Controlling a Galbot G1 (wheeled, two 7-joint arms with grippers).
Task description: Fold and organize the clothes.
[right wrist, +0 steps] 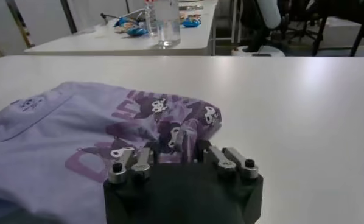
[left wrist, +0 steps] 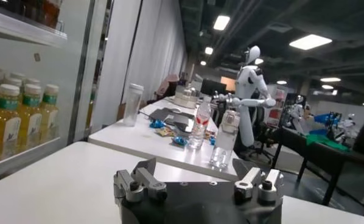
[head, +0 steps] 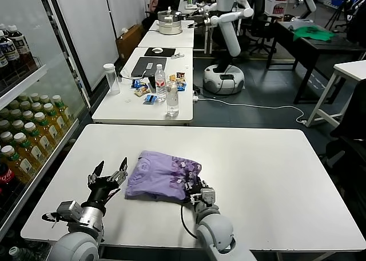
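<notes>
The lavender T-shirt [head: 163, 175] lies folded into a compact bundle on the white table [head: 274, 169], its dark purple print facing up on its right side. My right gripper [head: 195, 188] is at the shirt's near right edge, and in the right wrist view the gripper [right wrist: 185, 143] is closing on a fold of the printed fabric [right wrist: 78, 128]. My left gripper [head: 112, 165] is open and empty, just left of the shirt and apart from it. In the left wrist view the gripper [left wrist: 194, 173] has its jaws wide apart and points out over bare table.
A second white table [head: 123, 109] behind holds two water bottles [head: 171, 98], a tumbler [head: 111, 78], a laptop and snacks. A drinks fridge [head: 23, 124] stands at the left. A white robot [head: 226, 38] and a green cloth [head: 311, 33] on a dark desk are far back.
</notes>
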